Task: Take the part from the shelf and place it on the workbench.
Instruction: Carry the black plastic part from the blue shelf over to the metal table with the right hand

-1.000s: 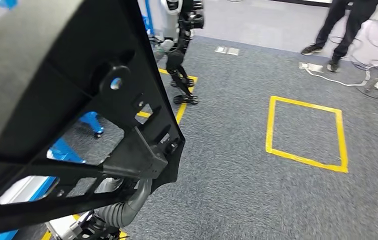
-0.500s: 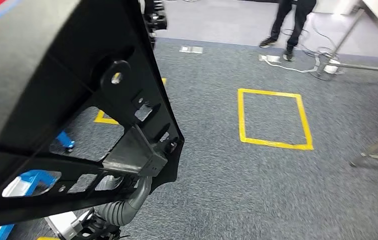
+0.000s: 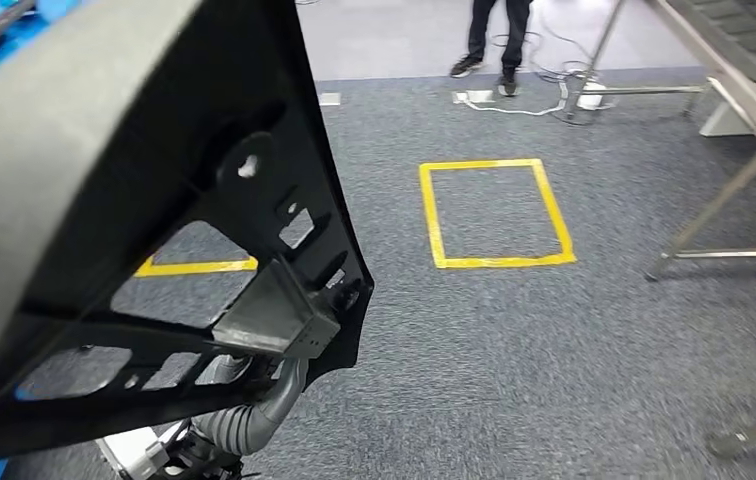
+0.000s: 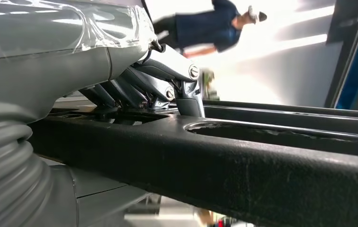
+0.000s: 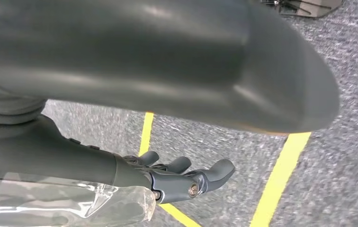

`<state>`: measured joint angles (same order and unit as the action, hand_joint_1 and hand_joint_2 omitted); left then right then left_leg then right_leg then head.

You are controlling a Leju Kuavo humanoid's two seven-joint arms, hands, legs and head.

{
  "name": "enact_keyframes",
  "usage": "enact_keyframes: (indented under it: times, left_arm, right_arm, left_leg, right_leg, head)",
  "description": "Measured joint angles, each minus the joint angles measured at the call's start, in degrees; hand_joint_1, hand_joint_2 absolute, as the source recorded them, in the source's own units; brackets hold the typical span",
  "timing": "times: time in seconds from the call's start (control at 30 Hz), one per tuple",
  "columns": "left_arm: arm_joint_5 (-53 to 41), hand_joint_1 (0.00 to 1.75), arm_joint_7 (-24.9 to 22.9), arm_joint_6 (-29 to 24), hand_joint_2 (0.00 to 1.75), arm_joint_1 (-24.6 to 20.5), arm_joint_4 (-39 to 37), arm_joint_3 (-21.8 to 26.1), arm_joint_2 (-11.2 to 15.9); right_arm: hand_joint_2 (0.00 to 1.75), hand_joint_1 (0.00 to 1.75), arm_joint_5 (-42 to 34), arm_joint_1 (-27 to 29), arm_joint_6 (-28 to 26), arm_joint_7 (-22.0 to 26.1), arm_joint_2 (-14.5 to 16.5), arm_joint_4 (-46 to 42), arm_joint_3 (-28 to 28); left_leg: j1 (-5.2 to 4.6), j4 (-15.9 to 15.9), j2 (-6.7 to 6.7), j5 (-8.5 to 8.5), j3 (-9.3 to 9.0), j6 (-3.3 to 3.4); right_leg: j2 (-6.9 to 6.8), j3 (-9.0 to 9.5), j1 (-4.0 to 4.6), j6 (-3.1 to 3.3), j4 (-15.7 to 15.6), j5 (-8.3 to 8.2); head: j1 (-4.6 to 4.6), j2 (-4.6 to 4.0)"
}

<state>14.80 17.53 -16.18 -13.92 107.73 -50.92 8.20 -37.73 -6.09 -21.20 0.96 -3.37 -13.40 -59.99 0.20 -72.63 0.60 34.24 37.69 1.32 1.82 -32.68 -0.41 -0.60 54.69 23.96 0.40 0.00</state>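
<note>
The part (image 3: 154, 230) is a large black moulded panel with a ribbed frame, cut-out windows and a round lug with a hole. In the head view it is carried close in front of the camera and takes up the left half of the picture. Its long axis runs on a diagonal, from the lower left near the robot's body up toward the upper middle of the view. The broad smooth face is turned to the upper left; the ribbed frame side faces the floor and the right. No brand, label or writing can be read on it.

In the left wrist view the left hand (image 4: 153, 82) has its fingers (image 4: 134, 90) curled down over a black bar of the part, gripping it.

In the right wrist view the dark smooth shape is the right hand's own thumb, close to the camera. The fingers are lightly curled with carpet visible beyond them. This hand does not hold the part.

The floor is grey carpet (image 3: 514, 350). A yellow tape rectangle (image 3: 494, 213) lies ahead on it. A metal-legged workbench (image 3: 744, 110) stands at the upper right. A person (image 3: 494, 35) stands beyond the tape rectangle, beside cables (image 3: 524, 100) on the floor.
</note>
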Motion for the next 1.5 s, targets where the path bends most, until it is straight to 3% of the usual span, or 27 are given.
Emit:
enact_keyframes:
  times: [0.03,0.07,0.17,0.23,0.3,0.37,0.43,0.5,0.53,0.57,0.6,0.67,0.73,0.8,0.87,0.9,0.97,1.03,1.07,1.1,1.17,1.23,1.3,1.33,1.4,1.43,1.5]
  left_arm:
    - [0.0,1.75,-0.08,0.04,1.75,0.02,-0.09,-0.02,0.0]
    - [0.0,1.75,-0.18,0.08,1.75,0.01,-0.16,-0.03,0.0]
    - [-0.02,1.75,-0.45,0.28,1.75,-0.22,-0.26,-0.05,0.0]
    - [-0.03,1.75,-0.73,0.5,1.75,-0.4,-0.37,-0.11,-0.01]
    - [-0.05,1.75,-1.02,0.67,1.75,-0.68,-0.52,-0.21,-0.02]
    - [-0.11,1.75,-1.2,0.77,1.75,-1.06,-0.62,-0.27,-0.07]
    - [-0.15,1.75,-1.4,0.88,1.75,-1.22,-0.72,-0.31,-0.09]
    - [-0.15,1.75,-1.53,1.04,1.75,-1.25,-0.91,-0.39,-0.09]
    - [-0.15,1.75,-1.59,1.11,1.75,-1.3,-1.02,-0.45,-0.09]
    - [-0.15,1.75,-1.68,1.15,1.75,-1.37,-1.1,-0.52,-0.09]
    - [-0.16,1.75,-1.78,1.19,1.75,-1.49,-1.15,-0.6,-0.1]
    - [-0.17,1.75,-1.96,1.25,1.75,-1.77,-1.17,-0.75,-0.11]
    - [-0.17,1.75,-2.03,1.36,1.75,-1.99,-1.19,-0.88,-0.11]
    - [-0.17,1.75,-2.05,1.51,1.75,-2.09,-1.2,-1.04,-0.11]
    - [-0.18,1.75,-2.05,1.6,1.75,-2.19,-1.2,-1.15,-0.13]
    - [-0.18,1.75,-2.07,1.62,1.75,-2.24,-1.2,-1.17,-0.13]
    - [-0.18,1.75,-2.09,1.7,1.75,-2.21,-1.31,-1.2,-0.11]
    - [-0.17,1.75,-2.13,1.77,1.75,-2.1,-1.53,-1.25,-0.1]
    - [-0.17,1.75,-2.13,1.79,1.75,-2.08,-1.61,-1.27,-0.09]
    - [-0.17,1.75,-2.13,1.79,1.75,-2.11,-1.67,-1.28,-0.09]
    - [-0.17,1.75,-2.13,1.81,1.75,-2.23,-1.7,-1.28,-0.1]
    - [-0.17,1.75,-2.16,1.89,1.75,-2.38,-1.72,-1.28,-0.11]
    - [-0.17,1.75,-2.25,2.0,1.75,-2.56,-1.76,-1.28,-0.11]
    - [-0.17,1.75,-2.3,2.05,1.75,-2.7,-1.79,-1.3,-0.14]
    - [-0.17,1.75,-2.33,2.13,1.75,-2.94,-1.82,-1.33,-0.22]
    - [-0.17,1.75,-2.37,2.14,1.75,-2.96,-1.87,-1.35,-0.26]
    - [-0.17,1.75,-2.45,2.16,1.75,-2.87,-2.03,-1.4,-0.28]
  right_arm:
    - [0.0,0.0,0.0,0.06,0.0,0.0,0.01,0.0,0.0]
    - [0.0,0.0,0.0,0.12,0.0,0.0,0.03,0.0,0.0]
    - [0.0,0.0,0.01,0.08,0.0,0.01,0.13,0.0,0.0]
    - [0.0,0.0,0.02,0.09,0.0,0.04,0.14,0.0,0.0]
    - [0.0,0.0,0.02,0.34,0.0,0.11,0.1,0.02,-0.01]
    - [0.0,0.0,0.02,0.51,0.0,0.19,0.11,0.05,-0.01]
    - [0.0,0.0,0.02,0.36,0.01,0.22,0.2,0.07,-0.01]
    - [0.0,0.0,-0.01,0.24,0.02,0.24,0.31,0.07,-0.01]
    - [0.0,0.0,-0.05,0.26,0.02,0.25,0.36,0.07,-0.01]
    - [0.0,0.0,-0.1,0.32,0.02,0.25,0.39,0.07,-0.01]
    - [0.0,0.0,-0.15,0.36,0.01,0.26,0.39,0.07,-0.01]
    - [0.0,0.0,-0.17,0.28,0.0,0.29,0.44,0.07,-0.01]
    - [0.0,0.0,-0.2,0.16,0.0,0.33,0.5,0.07,-0.01]
    - [0.0,0.0,-0.31,0.18,0.0,0.35,0.52,0.07,-0.01]
    - [0.0,0.0,-0.52,0.21,-0.01,0.35,0.61,0.07,-0.01]
    - [0.0,0.0,-0.61,0.17,-0.02,0.34,0.66,0.07,-0.01]
    - [0.0,0.0,-0.69,0.06,-0.01,0.33,0.7,0.07,-0.01]
    - [0.0,0.0,-0.73,0.11,0.0,0.33,0.74,0.07,-0.01]
    - [0.0,0.0,-0.76,0.18,0.0,0.33,0.78,0.07,-0.01]
    - [0.0,0.0,-0.78,0.22,0.0,0.33,0.82,0.07,-0.01]
    - [0.0,0.0,-0.79,0.19,0.0,0.33,0.93,0.07,-0.01]
    - [0.0,0.0,-0.79,0.13,0.0,0.33,1.02,0.07,-0.01]
    - [0.0,0.0,-0.79,0.26,0.0,0.33,1.02,0.08,-0.01]
    - [0.0,0.0,-0.79,0.39,0.0,0.33,0.99,0.1,-0.01]
    - [0.0,0.0,-0.76,0.49,0.0,0.33,0.96,0.15,-0.01]
    - [0.0,0.0,-0.74,0.45,0.0,0.36,0.97,0.15,-0.01]
    - [0.0,0.0,-0.69,0.31,0.0,0.46,0.99,0.15,-0.01]
  left_leg:
    - [0.0,-0.2,-0.08,-0.67,0.26,0.07]
    - [0.02,2.19,-0.28,-2.41,-0.7,0.19]
    - [0.25,14.56,-3.47,-8.19,-6.1,0.67]
    - [0.23,17.49,-4.69,-8.9,-7.21,0.88]
    - [0.13,17.81,-3.55,-9.2,-7.33,1.37]
    - [0.17,18.13,-2.21,-9.56,-7.53,2.06]
    - [0.04,18.22,-0.67,-9.61,-7.53,2.41]
    - [-0.15,18.21,1.02,-9.55,-7.47,2.5]
    - [-0.18,18.2,1.78,-9.52,-7.45,2.5]
    - [-0.19,18.2,2.48,-9.48,-7.46,2.47]
    - [-0.19,18.19,3.1,-9.42,-7.51,2.4]
    - [-0.45,18.17,4.12,-9.22,-7.66,2.08]
    - [-0.76,18.17,4.93,-9.03,-7.82,1.56]
    - [-0.76,18.22,5.75,-8.84,-7.93,0.94]
    - [-0.46,16.31,4.43,-7.35,-7.28,0.29]
    - [-0.29,13.53,3.04,-5.71,-6.12,0.0]
    - [-0.11,4.9,0.55,-1.75,-2.24,-0.3]
    - [-0.09,-0.28,-0.03,-0.52,0.36,-0.35]
    - [-0.09,0.66,-0.14,-1.59,0.02,-0.26]
    - [-0.07,3.92,-0.48,-3.53,-1.47,-0.11]
    - [0.09,12.83,-2.97,-7.41,-5.56,0.31]
    - [0.1,17.58,-4.97,-8.86,-7.52,0.66]
    - [-0.07,18.02,-4.3,-9.02,-7.59,1.14]
    - [-0.06,18.22,-3.64,-9.24,-7.71,1.5]
    - [0.12,18.67,-2.16,-9.64,-7.95,2.1]
    - [0.08,18.77,-1.32,-9.71,-7.98,2.26]
    - [-0.07,18.77,0.44,-9.65,-7.92,2.38]
  right_leg:
    - [0.84,0.05,0.02,0.01,0.01,-0.02]
    - [1.7,0.14,0.01,-0.01,0.03,-0.03]
    - [4.12,0.17,0.06,-0.32,0.17,-0.13]
    - [5.35,-0.26,0.04,-0.88,0.18,-0.37]
    - [5.93,-0.71,-0.18,-1.54,0.21,-0.51]
    - [3.34,-1.93,-0.07,-2.05,2.64,1.09]
    - [-0.06,-5.17,0.0,-2.45,9.6,4.81]
    - [-0.89,-8.48,-0.21,-2.76,16.53,7.41]
    - [-0.98,-8.83,-0.28,-2.83,17.36,7.26]
    - [-1.2,-7.86,-0.31,-2.88,15.6,6.04]
    - [-1.83,-5.72,-0.32,-2.87,11.66,4.13]
    - [-4.33,-1.32,-0.08,-2.57,3.3,1.26]
    - [-5.42,0.1,0.29,-1.97,0.27,0.62]
    - [-4.23,-0.04,0.36,-1.28,0.22,0.36]
    - [-3.06,0.01,0.11,-0.58,-0.02,0.04]
    - [-2.45,0.05,-0.06,-0.27,-0.1,-0.13]
    - [-1.11,-0.13,-0.1,0.06,-0.08,-0.29]
    - [0.52,-0.26,-0.05,0.16,-0.06,-0.4]
    - [1.37,-0.24,-0.04,0.15,-0.05,-0.46]
    - [2.23,-0.19,-0.04,0.09,-0.05,-0.51]
    - [3.79,-0.22,0.03,-0.17,0.01,-0.64]
    - [5.06,-0.61,0.03,-0.69,0.04,-0.89]
    - [6.22,-1.07,-0.14,-1.41,-0.12,-1.27]
    - [5.84,-1.32,-0.19,-1.69,0.09,-1.15]
    - [3.13,-2.79,-0.04,-2.17,3.14,0.78]
    - [1.24,-4.3,0.0,-2.36,6.53,2.67]
    - [-0.51,-7.97,-0.1,-2.75,14.4,6.08]
  head:
    - [-0.01,0.0]
    - [-0.01,0.0]
    - [0.01,0.0]
    - [0.03,0.0]
    - [0.05,0.0]
    - [0.21,0.0]
    - [0.4,0.0]
    - [0.43,0.0]
    - [0.44,0.0]
    - [0.44,0.0]
    - [0.45,0.0]
    - [0.45,0.0]
    - [0.38,0.0]
    - [0.32,0.0]
    - [0.24,0.01]
    - [0.17,0.01]
    - [0.04,0.01]
    - [0.02,0.0]
    - [0.02,0.0]
    - [0.02,0.0]
    - [0.02,0.0]
    - [0.04,0.0]
    - [0.05,0.0]
    - [0.06,0.0]
    - [0.19,0.0]
    - [0.26,0.0]
    - [0.32,0.0]
